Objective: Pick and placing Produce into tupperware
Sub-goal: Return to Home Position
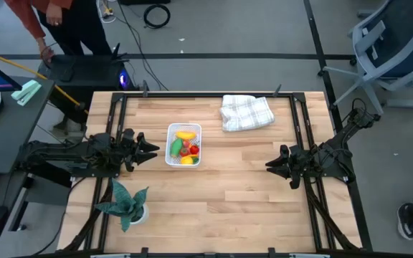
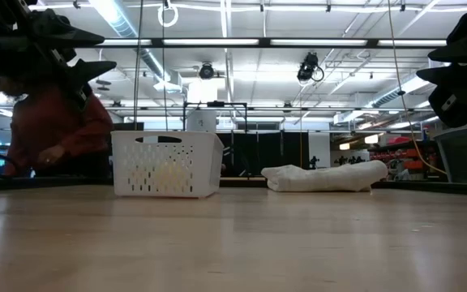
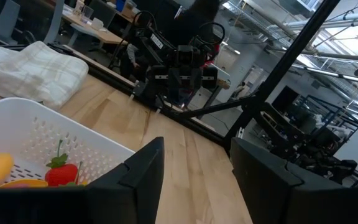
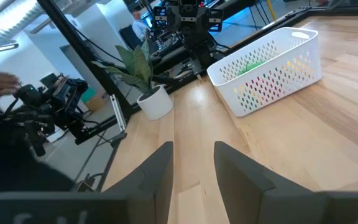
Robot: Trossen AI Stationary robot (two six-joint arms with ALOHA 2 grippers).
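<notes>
In the high view the tupperware point(image 1: 185, 126), produce point(image 1: 185, 147) inside and long axis running top to bottom, sits mid-frame just right of the left gripper point(image 1: 153, 150), well left of the right gripper point(image 1: 269, 164); both have their fingers parted and hold nothing.

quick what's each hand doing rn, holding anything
Left hand: open, empty, beside the tupperware.
Right hand: open, empty, over the table's right side.
</notes>
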